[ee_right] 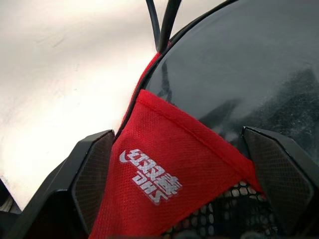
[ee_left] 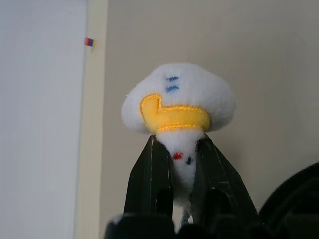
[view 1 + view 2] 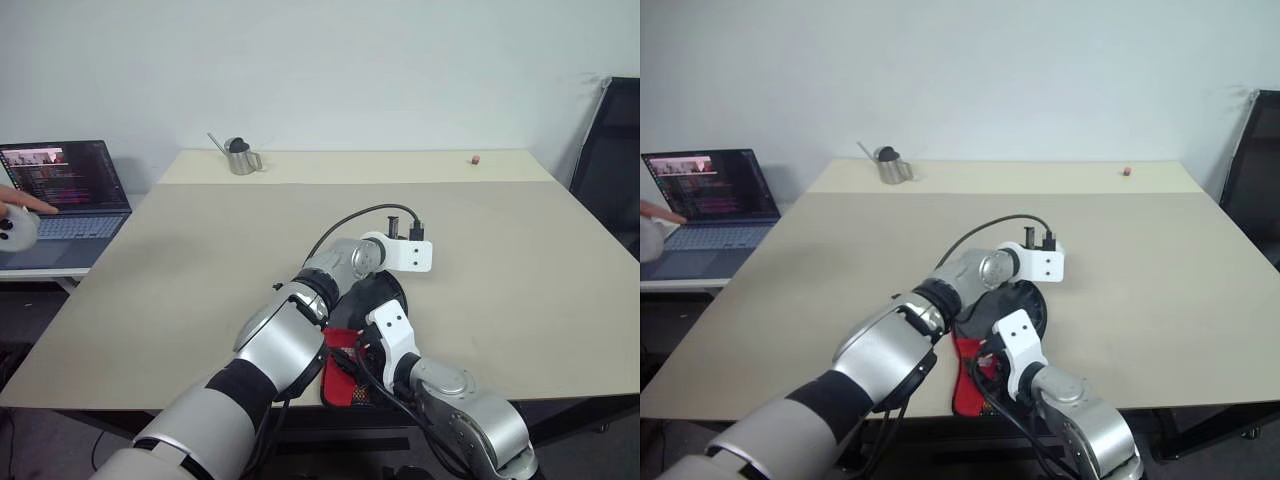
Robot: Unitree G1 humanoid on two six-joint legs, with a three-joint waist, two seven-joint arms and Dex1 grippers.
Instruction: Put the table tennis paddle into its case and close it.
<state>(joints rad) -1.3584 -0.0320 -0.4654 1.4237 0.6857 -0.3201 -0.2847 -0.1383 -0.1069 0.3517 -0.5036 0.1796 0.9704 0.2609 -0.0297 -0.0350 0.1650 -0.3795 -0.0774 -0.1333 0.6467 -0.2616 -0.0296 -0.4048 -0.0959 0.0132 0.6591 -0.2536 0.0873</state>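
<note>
case (image 1: pixel 164 179) lies at the table (image 3: pixel 500 260) edge; right gripper (image 1: pixel 184 194) spread wide astride it, left gripper (image 2: pixel 183 169) pinching a white plush charm (image 2: pixel 178 102).

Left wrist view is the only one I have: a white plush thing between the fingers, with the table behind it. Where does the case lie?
Observer: The case lies at the near table edge, beneath both arms, with its red part towards the robot.
Operator: What does the right gripper do?
Observer: The right gripper has its fingers wide open, one on each side of the case's red part with the white logo.
Operator: Is anybody close?
Observer: A person's hand is at a laptop beside the table's left edge.
</note>
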